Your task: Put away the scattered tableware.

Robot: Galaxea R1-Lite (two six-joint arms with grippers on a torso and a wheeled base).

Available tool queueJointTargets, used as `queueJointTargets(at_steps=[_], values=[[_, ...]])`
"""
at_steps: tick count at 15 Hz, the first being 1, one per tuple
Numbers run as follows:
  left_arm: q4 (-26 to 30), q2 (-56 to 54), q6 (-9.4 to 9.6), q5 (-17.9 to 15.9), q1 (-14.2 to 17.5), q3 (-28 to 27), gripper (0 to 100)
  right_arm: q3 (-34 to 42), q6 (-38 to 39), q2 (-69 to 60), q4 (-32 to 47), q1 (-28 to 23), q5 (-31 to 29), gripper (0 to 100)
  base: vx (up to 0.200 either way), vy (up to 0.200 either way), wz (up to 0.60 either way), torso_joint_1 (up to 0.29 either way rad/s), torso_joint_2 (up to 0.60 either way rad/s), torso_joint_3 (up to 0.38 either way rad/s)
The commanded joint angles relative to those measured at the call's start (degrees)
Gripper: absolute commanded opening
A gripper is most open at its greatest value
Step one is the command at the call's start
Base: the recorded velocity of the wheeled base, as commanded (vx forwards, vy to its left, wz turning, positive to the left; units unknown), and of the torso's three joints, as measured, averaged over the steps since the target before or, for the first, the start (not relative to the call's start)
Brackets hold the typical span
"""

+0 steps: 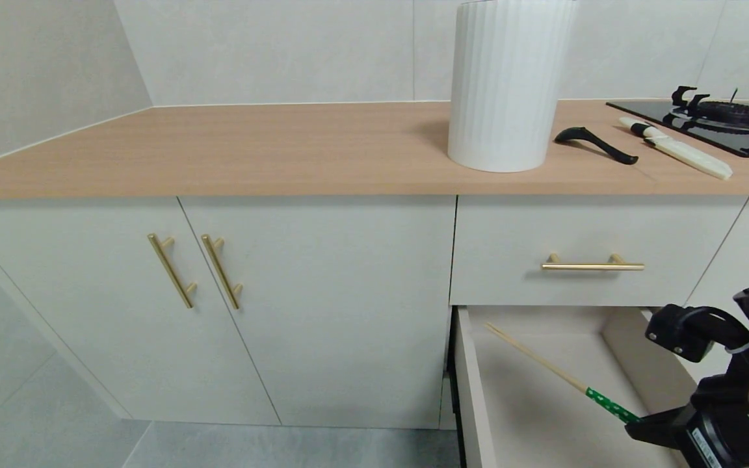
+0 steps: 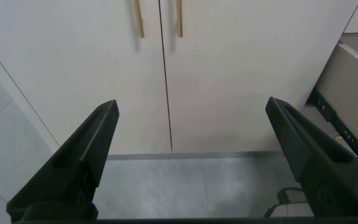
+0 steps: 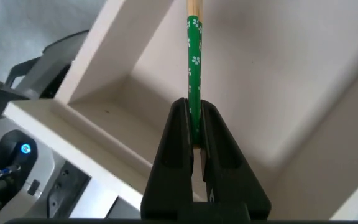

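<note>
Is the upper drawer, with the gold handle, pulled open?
No, the upper drawer sits shut; the lower drawer beneath it is open.

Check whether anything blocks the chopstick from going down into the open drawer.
Nothing visible does. The right tool is shut on the green end of the chopstick, which slants over the open drawer. The drawer floor beneath it looks bare.

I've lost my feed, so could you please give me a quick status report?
Right gripper shut on chopstick over open drawer. Left gripper open, facing cabinet doors. Nothing blocking.
</note>
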Motion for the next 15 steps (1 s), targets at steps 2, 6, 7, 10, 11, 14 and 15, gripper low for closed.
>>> queueJointTargets(at_steps=[2,6,7,10,11,14,15], values=[[0.0,0.0,0.01,0.0,0.0,0.0,100,-0.2,0.4,6.0,-1.7,-1.4,-0.5,0,0.0,0.0,0.0,0.0,0.0,0.0],[0.0,0.0,0.01,0.0,0.0,0.0,100,-5.1,9.7,19.1,-3.2,-2.7,-3.8,0,0.0,0.0,0.0,0.0,0.0,0.0],[0.0,0.0,0.01,0.0,0.0,0.0,100,-5.6,10.1,21.0,-3.2,-2.7,-3.8,0,0.0,0.0,0.0,0.0,0.0,0.0],[0.0,0.0,0.01,0.0,0.0,0.0,100,-6.7,19.1,32.5,-11.9,-2.0,-3.7,0,0.0,0.0,0.0,0.0,0.0,0.0],[0.0,0.0,0.01,0.0,0.0,0.0,100,-6.8,20.6,35.0,-14.1,-1.5,-3.8,0,0.0,0.0,0.0,0.0,0.0,0.0],[0.0,0.0,0.01,0.0,0.0,0.0,100,-7.1,24.1,38.4,-16.7,-0.2,-3.8,0,0.0,0.0,0.0,0.0,0.0,0.0],[0.0,0.0,0.01,0.0,0.0,0.0,100,-6.9,24.2,39.9,-17.7,0.8,-4.1,0,0.0,0.0,0.0,0.0,0.0,0.0]])
